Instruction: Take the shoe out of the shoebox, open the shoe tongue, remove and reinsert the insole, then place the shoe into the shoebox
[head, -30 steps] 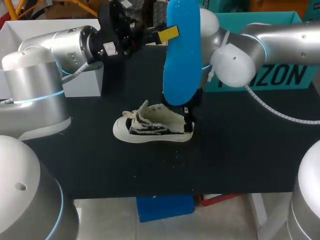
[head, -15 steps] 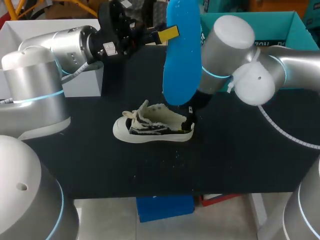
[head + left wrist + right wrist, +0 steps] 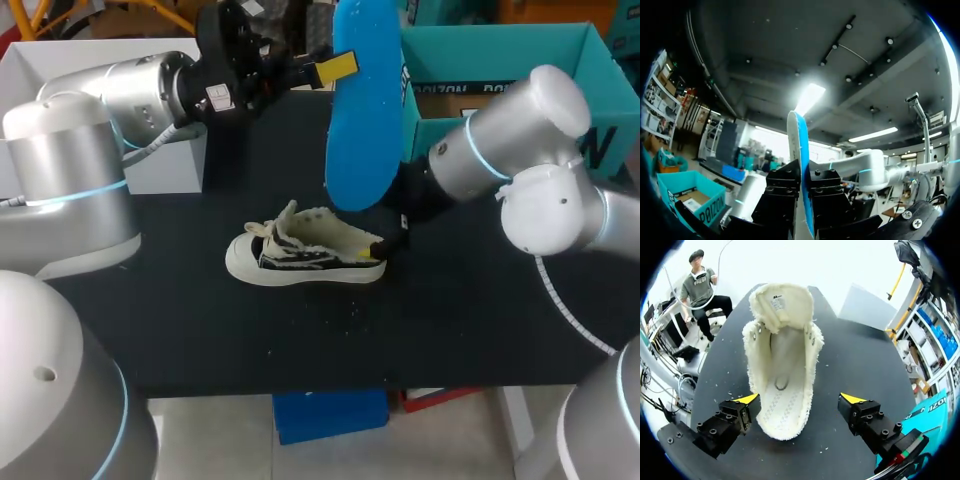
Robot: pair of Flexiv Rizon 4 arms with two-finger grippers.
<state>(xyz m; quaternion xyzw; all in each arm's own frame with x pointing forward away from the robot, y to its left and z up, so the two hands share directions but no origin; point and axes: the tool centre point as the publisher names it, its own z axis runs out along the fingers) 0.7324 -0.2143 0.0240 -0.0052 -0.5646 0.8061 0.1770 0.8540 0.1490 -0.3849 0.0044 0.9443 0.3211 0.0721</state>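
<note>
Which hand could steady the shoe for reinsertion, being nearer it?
Right. The right hand is open at the shoe's heel; the left hand holds the insole raised, well behind it.

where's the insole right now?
Head view, middle: the blue insole is held upright off the table, clamped in the left gripper, above the heel end of the shoe, with the teal shoebox to its right.

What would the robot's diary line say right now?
left gripper shut on insole, held up | right gripper open at shoe heel | shoe on table
</note>
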